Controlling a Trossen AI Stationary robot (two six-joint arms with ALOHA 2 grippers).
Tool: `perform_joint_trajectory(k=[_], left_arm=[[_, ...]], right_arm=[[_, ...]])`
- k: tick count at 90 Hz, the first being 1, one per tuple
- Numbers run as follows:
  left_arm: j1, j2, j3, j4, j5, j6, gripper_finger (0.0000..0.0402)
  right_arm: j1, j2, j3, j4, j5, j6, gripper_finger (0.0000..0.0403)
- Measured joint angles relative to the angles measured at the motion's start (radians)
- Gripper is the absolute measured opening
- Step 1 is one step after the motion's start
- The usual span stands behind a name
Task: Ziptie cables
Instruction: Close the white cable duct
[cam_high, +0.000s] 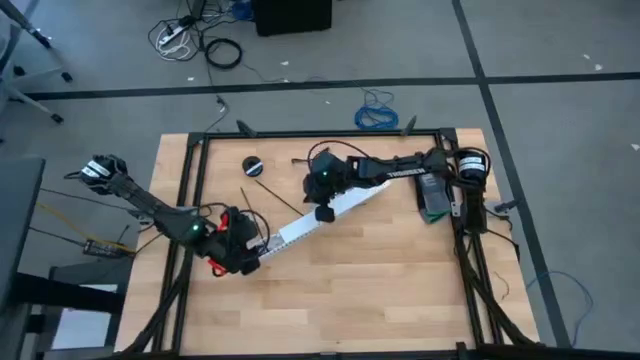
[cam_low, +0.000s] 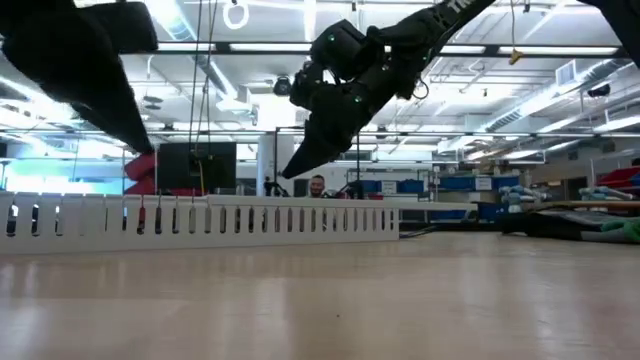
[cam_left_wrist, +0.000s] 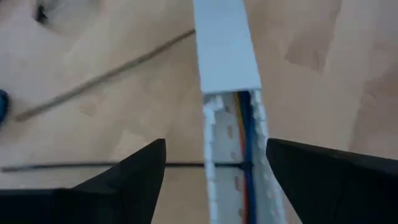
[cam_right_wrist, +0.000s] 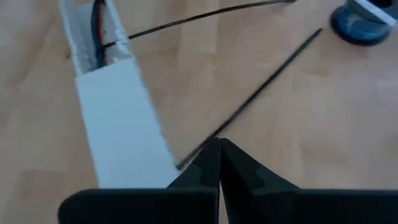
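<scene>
Figure: the cable-tying task, seen from overhead, low and wrist cameras. We see the white slotted duct (cam_high: 325, 213) lying diagonally on the wooden surface (cam_high: 400, 280). The cables (cam_left_wrist: 244, 134) lie inside it, visible where the cover (cam_left_wrist: 225, 43) stops. The left end effector (cam_left_wrist: 214, 168) straddles the uncovered end with its fingers spread wide and nothing between them. The right end effector (cam_right_wrist: 219, 163) hangs above the surface near the covered stretch of the duct, fingers pressed together; a thin black zip tie (cam_right_wrist: 255, 93) appears to run right up to its tips, though we cannot tell whether it is pinched there. A second thin black strand (cam_left_wrist: 99, 165) runs through the duct's side wall to the cables near the left fingers, and a small dark round object (cam_high: 252, 165) sits well apart.

We judge three risks. If the tie is held only at its tip, it may slip free. The left fingers, closing, may crush or push the light duct sideways. The cables, lying loose, may spill out if the duct tilts.
</scene>
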Motion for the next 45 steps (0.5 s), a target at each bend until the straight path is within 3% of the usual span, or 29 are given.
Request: perform_joint_trajectory(k=[22,45], left_arm=[[-0.002,0.000,0.000,-0.001,0.090,-0.080,0.0269],[0.000,0.038,0.000,-0.001,0.070,-0.051,0.0293]], right_arm=[[-0.020,0.000,-0.021,0.024,-0.028,-0.041,0.0000],[-0.028,0.000,-0.069,0.042,-0.062,-0.042,0.0000]])
